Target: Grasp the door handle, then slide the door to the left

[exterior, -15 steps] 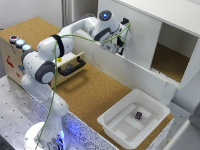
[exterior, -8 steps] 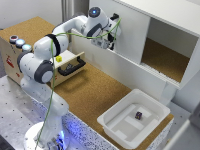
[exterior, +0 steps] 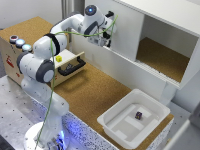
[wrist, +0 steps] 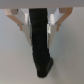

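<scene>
The door (exterior: 127, 37) is a flat white panel on the front of the white cabinet. In the exterior view my gripper (exterior: 108, 31) is pressed against the panel's left part and covers most of the door handle there. The wrist view shows the door handle (wrist: 40, 45) as a black bar running between my two fingers (wrist: 23, 27), which close against its sides with the door (wrist: 70, 55) behind. The gripper (wrist: 40, 26) is shut on the handle. To the exterior view's right of the panel, the cabinet opening (exterior: 162, 55) shows a cork floor inside.
A light-wood drawer box (exterior: 10, 55) stands at the exterior view's left, its drawer pulled out with a wide black handle (exterior: 71, 66) and a yellow item (exterior: 59, 58) inside. A white bin (exterior: 117, 127) holding a small dark object (exterior: 138, 115) sits near the front right.
The gripper and the door have moved toward the exterior view's left together. The cabinet opening beside the panel has grown wider.
</scene>
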Controlling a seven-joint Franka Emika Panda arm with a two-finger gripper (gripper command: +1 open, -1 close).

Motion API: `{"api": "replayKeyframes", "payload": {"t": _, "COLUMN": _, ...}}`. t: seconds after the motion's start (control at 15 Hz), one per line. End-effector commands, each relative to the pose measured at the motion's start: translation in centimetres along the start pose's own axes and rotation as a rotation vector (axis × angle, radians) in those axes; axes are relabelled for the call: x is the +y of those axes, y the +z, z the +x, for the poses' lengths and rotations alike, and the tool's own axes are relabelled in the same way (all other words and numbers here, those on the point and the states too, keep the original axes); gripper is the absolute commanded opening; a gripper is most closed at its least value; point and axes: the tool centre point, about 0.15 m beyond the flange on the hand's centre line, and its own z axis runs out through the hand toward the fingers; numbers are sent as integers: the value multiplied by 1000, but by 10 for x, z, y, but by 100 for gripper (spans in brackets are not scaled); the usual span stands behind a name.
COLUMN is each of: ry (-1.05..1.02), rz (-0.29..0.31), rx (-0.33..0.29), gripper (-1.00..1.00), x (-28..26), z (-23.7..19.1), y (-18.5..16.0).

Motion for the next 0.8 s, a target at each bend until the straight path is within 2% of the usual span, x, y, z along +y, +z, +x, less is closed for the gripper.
{"api": "replayKeyframes", "payload": {"t": 0.0, "ry": -17, "rz": -95, "rx": 72, "gripper": -100, "x": -76, "z": -56, "y": -38}}
{"api": "replayKeyframes", "payload": {"t": 0.2, "ry": -34, "rz": -78, "rx": 76, "gripper": -100, "x": -92, "z": -57, "y": -41}}
{"api": "replayKeyframes", "payload": {"t": 0.27, "ry": -43, "rz": -94, "rx": 77, "gripper": 100, "x": -96, "z": -58, "y": -43}}
{"api": "replayKeyframes", "payload": {"t": 0.4, "ry": -49, "rz": -118, "rx": 92, "gripper": 100, "x": -99, "z": -65, "y": -52}}
{"api": "replayKeyframes", "payload": {"t": 0.73, "ry": -12, "rz": -123, "rx": 17, "gripper": 100, "x": -83, "z": -99, "y": -59}}
